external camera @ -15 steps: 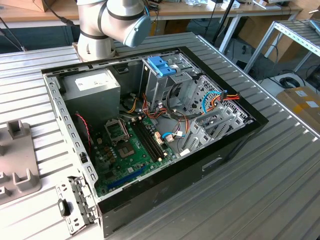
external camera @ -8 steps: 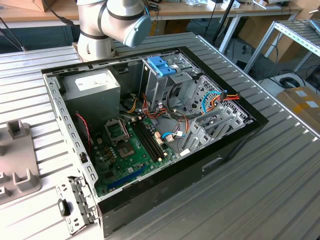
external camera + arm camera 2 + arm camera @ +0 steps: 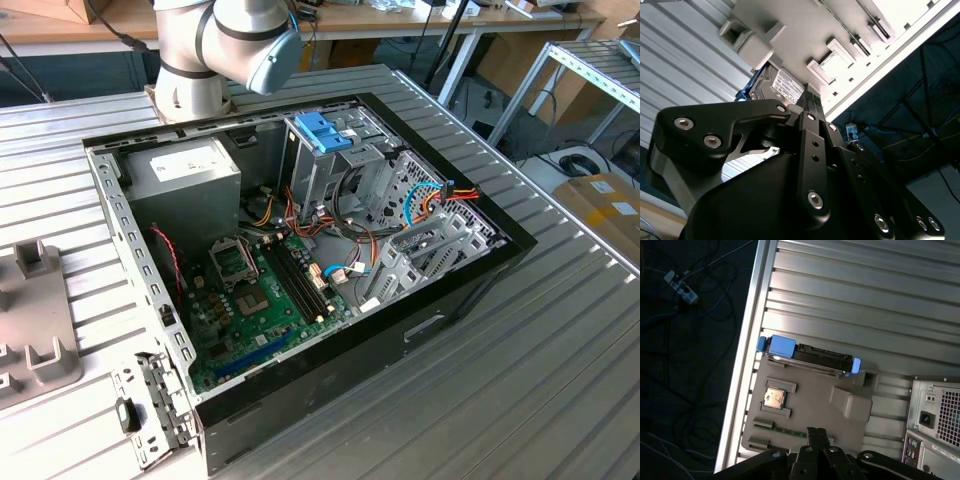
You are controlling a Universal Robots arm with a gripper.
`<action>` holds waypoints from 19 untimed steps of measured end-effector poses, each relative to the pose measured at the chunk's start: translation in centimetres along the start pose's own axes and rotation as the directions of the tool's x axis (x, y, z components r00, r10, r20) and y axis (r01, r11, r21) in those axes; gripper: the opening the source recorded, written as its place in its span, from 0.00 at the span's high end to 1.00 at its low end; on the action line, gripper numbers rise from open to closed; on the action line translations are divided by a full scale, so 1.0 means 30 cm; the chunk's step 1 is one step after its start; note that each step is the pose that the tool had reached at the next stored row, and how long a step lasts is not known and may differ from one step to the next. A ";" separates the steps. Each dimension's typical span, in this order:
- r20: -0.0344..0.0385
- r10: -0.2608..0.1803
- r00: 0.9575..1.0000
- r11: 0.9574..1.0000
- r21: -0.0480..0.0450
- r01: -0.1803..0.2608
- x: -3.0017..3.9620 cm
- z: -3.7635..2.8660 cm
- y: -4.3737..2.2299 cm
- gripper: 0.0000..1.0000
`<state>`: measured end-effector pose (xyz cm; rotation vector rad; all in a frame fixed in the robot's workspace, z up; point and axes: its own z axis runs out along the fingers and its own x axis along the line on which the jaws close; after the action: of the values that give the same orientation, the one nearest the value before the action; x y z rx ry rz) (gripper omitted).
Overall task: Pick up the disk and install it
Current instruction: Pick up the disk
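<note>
End effector (image 3: 816, 433): we see its fingers pinched together, empty, short of the disk (image 3: 810, 357).
Disk: on edge in the grey holder (image 3: 805, 400), likely so its faces are graspable.
Case (image 3: 300, 250): open on the counter (image 3: 520, 380); holder at its nine o'clock, exterior view.

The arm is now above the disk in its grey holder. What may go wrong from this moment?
1. The disk stands on its edge in the grey holder, close to the table edge. A skewed grasp may tip it or drag the holder.
2. The gripper looks shut above the holder, near a chip. Lowered so, it may strike them.
3. Loose cables lie inside the open case beside the drive cage and may snag the disk.
</note>
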<state>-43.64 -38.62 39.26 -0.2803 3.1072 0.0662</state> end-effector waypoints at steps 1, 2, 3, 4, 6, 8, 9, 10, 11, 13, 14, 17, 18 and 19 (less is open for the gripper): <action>0.000 -0.003 1.000 1.000 0.000 0.003 0.000 0.000 0.000 0.90; 0.000 -0.006 1.000 1.000 0.000 0.006 0.000 0.000 0.000 0.90; 0.000 -0.009 1.000 1.000 0.000 0.009 0.000 0.000 0.000 0.90; 0.000 -0.012 1.000 1.000 0.000 0.012 0.000 0.000 0.000 0.90; -0.001 -0.019 1.000 1.000 0.000 0.019 0.000 0.000 0.000 0.90; -0.001 -0.025 1.000 1.000 -0.001 0.025 0.000 0.000 0.000 0.90; -0.001 -0.027 1.000 1.000 -0.001 0.027 0.000 0.000 0.000 0.90; -0.001 -0.029 1.000 1.000 -0.001 0.029 0.000 0.000 0.000 0.90; -0.001 -0.031 1.000 1.000 -0.001 0.031 0.000 0.000 0.000 0.90; -0.001 -0.035 0.999 0.999 -0.001 0.035 0.000 0.000 0.000 0.90; -0.001 -0.036 0.999 0.999 -0.001 0.036 0.000 0.000 0.000 0.90; -0.002 -0.041 0.999 0.999 -0.001 0.041 0.000 0.000 0.000 0.90; -0.002 -0.043 0.999 0.999 -0.001 0.043 0.000 0.000 0.000 0.90; -0.002 -0.045 0.999 0.999 -0.001 0.045 0.000 0.000 0.000 0.90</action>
<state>-43.64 -38.62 39.26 -0.3499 3.1011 0.0669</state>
